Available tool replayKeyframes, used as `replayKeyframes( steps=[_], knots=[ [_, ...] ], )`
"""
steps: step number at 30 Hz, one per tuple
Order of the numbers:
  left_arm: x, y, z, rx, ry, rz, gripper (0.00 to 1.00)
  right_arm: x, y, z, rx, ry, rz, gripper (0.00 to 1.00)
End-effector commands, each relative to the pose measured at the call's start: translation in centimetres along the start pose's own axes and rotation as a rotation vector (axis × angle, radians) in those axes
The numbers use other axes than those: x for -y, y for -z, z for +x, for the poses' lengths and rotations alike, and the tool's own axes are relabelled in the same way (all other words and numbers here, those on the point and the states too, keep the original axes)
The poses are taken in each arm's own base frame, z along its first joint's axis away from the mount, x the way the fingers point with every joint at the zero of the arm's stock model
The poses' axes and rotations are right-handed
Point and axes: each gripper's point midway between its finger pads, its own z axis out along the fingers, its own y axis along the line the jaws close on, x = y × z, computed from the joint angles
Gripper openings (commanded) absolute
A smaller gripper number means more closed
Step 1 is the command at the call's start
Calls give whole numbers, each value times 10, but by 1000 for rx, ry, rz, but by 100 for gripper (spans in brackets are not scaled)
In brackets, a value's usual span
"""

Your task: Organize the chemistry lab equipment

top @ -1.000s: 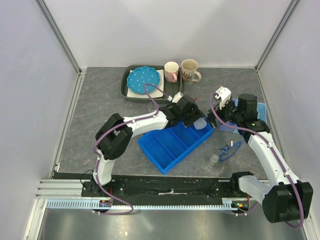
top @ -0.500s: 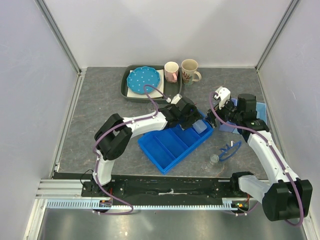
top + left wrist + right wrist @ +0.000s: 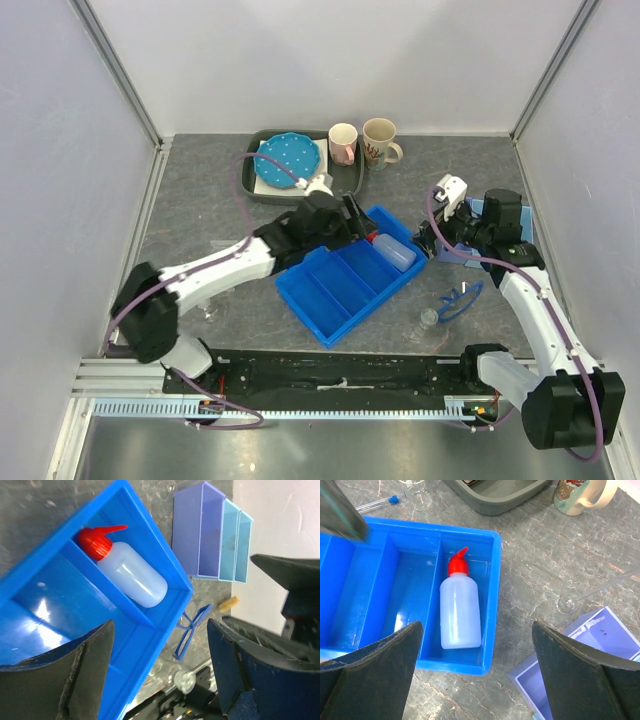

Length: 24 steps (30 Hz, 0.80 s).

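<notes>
Right of the bin (image 3: 320,292), nearest the arm bases: small clear glass flask (image 3: 428,320), round, upright on the mottled grey stone-look table (image 3: 200,200). Just beyond it, thin blue-framed glasses (image 3: 458,300), wiry, lying flat.

Glossy hard blue plastic for the bin itself: rectangular, ribbed into several long compartments, set askew. Inside its rightmost compartment, lying on its side: translucent white squeeze bottle (image 3: 398,254), cylindrical, with red cone nozzle toward the bin's far long wall.

Over that far wall, left gripper (image 3: 355,220), held wide open, empty. Off the bin's right corner, right gripper (image 3: 432,240), likewise spread wide and holding nothing.

Plain only from the wrists: purple and pale-blue open boxes (image 3: 215,535) packed side by side past the bin's right corner, and a thin clear tube (image 3: 379,503) with blue cap by its far-left side.

Whole only from above, beyond the bin: dark tray (image 3: 250,175) with dotted blue plate (image 3: 288,160) and one mug, another mug (image 3: 380,135) beside it.
</notes>
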Motion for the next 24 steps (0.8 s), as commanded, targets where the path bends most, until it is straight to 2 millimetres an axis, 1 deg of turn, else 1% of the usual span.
replayKeyframes(
  steps=[1,2,3,4,5,6,7,8,9,10,11,12,14,16,17,20,21,22,23,24],
  knots=[
    [-1,69,-42,154,-257,97,81,-5,4,-11,38,25,-50,98],
    [-9,81,-50,182,-349,91,81,-7,6,-13,32,40,-61,98],
    [-24,94,-48,187,-398,66,82,-9,7,-13,25,45,-73,98],
    [-19,124,-64,268,-433,86,87,-10,9,-14,19,55,-86,98],
    [-24,140,-72,308,-520,75,90,-14,12,-16,6,53,-103,98],
    [-29,153,-76,334,-558,64,93,-17,13,-18,5,52,-128,98],
    [-46,162,-77,344,-592,10,100,-19,14,-18,1,44,-139,98],
    [-46,188,-88,408,-639,14,100,-23,16,-21,-5,34,-160,98],
    [-57,196,-89,423,-654,-16,100,-30,16,-21,-1,54,-210,98],
    [-68,206,-90,435,-669,-57,100,-38,19,-14,-27,38,-249,98],
    [-70,221,-94,469,-691,-51,100,-41,21,-19,-23,56,-273,98],
    [-77,224,-91,469,-704,-60,100,-43,21,-17,-34,55,-296,98],
    [-84,230,-87,464,-741,-65,100,-48,25,-15,-58,68,-328,98],
    [-91,235,-85,471,-767,-70,100,-54,27,-4,-103,82,-362,98],
    [-96,235,-84,466,-796,-84,100,-56,29,-3,-114,101,-377,98],
    [-108,233,-80,442,-830,-124,100,-70,35,11,-180,191,-446,98],
    [-110,231,-80,437,-831,-131,100,-73,37,14,-193,220,-460,98],
    [-111,229,-78,425,-834,-132,100,-82,41,22,-219,226,-493,98],
    [-113,226,-76,415,-835,-133,100,-87,41,27,-228,298,-525,98],
    [-113,224,-72,396,-841,-125,98,-93,43,29,-231,327,-543,98]
  ],
)
